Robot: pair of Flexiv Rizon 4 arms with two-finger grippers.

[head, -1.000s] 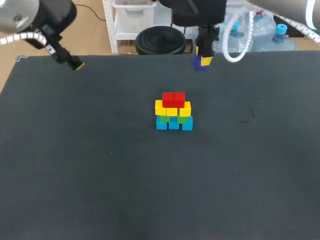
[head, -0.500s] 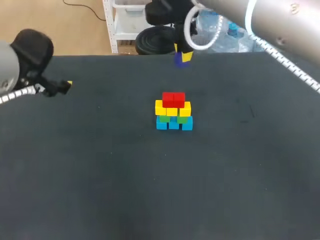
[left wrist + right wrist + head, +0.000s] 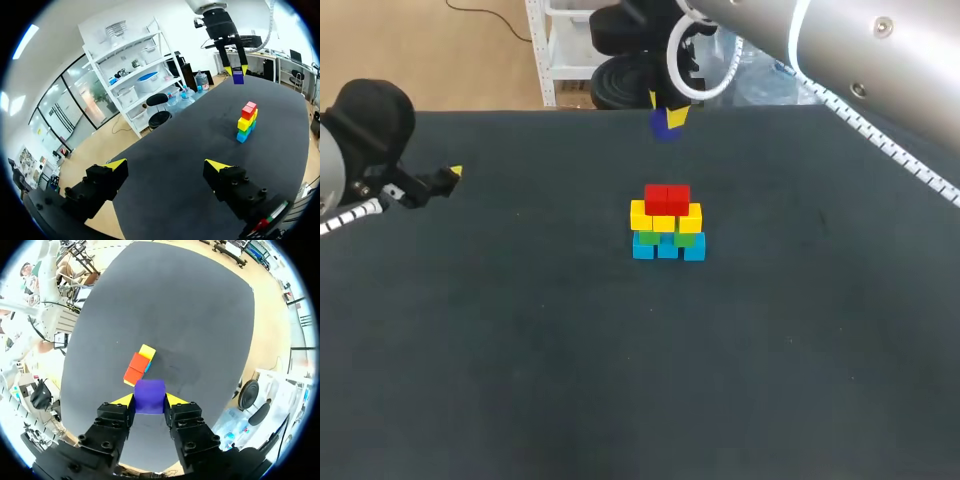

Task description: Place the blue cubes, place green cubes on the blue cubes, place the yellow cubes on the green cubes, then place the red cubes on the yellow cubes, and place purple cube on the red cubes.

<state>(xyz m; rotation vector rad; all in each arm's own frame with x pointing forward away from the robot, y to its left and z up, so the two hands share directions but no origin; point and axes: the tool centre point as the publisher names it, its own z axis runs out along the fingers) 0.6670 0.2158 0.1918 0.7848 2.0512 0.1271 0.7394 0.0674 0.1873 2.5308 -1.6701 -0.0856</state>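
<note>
Purple cube (image 3: 149, 396) is clamped btwn right gripper (image 3: 149, 401) fingers, up in the air near the far edge of the table (image 3: 520, 350), apart from the stack. Looks like the last step: next move needs it carried over the red cubes (image 3: 667, 198) & lowered centred. Left gripper (image 3: 165, 167) is wide open, empty.

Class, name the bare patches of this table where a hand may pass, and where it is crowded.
Bare: the wide near stretch of table before the cube stack, and both flanks. Crowded: the stack and the air near the far edge, where the right arm holds the purple cube.
</note>
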